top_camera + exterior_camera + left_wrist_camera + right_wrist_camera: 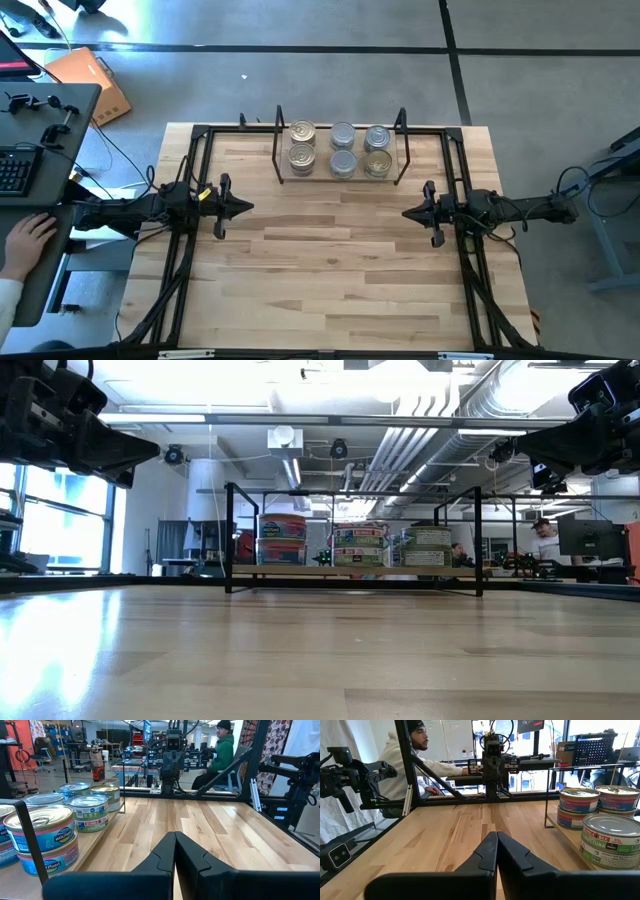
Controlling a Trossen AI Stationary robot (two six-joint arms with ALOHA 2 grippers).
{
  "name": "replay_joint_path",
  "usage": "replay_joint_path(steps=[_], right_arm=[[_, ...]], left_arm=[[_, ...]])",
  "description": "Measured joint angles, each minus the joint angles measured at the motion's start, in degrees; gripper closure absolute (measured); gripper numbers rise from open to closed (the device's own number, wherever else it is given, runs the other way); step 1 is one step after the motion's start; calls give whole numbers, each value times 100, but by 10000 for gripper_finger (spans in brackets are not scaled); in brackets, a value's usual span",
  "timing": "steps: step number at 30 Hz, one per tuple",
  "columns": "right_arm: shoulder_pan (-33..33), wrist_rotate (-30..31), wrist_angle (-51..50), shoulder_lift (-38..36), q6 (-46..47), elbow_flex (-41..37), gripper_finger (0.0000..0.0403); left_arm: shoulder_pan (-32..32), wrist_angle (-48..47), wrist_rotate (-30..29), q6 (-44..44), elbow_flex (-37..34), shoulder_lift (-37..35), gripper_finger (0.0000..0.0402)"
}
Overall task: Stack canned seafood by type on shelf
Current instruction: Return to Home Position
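Note:
The shelf (279, 160), a low light-wood board with black wire uprights, stands at the table's far middle. On it the canned seafood (343, 149) sits in three columns and two rows. The low view shows the tins (358, 546) stacked two high. A pink-and-blue labelled stack (42, 840) and a green-labelled stack (90, 812) show in the left wrist view. My left gripper (248, 208) hovers shut at the table's left, pointing level toward the right. My right gripper (406, 212) hovers shut at the table's right and faces it. Both are clear of the shelf.
A black frame (190, 180) rings the table along its sides and far edge. Bare wood (330, 270) lies between the grippers and toward the near edge. A person's hand (27, 240) rests at a desk left of the table. People (415, 750) sit beyond the table.

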Motion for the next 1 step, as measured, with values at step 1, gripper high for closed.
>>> replay_joint_path(steps=[1], right_arm=[[1, 0, 2, -1, 0, 0, 403]], left_arm=[[0, 1, 0, 0, 0, 1, 401]])
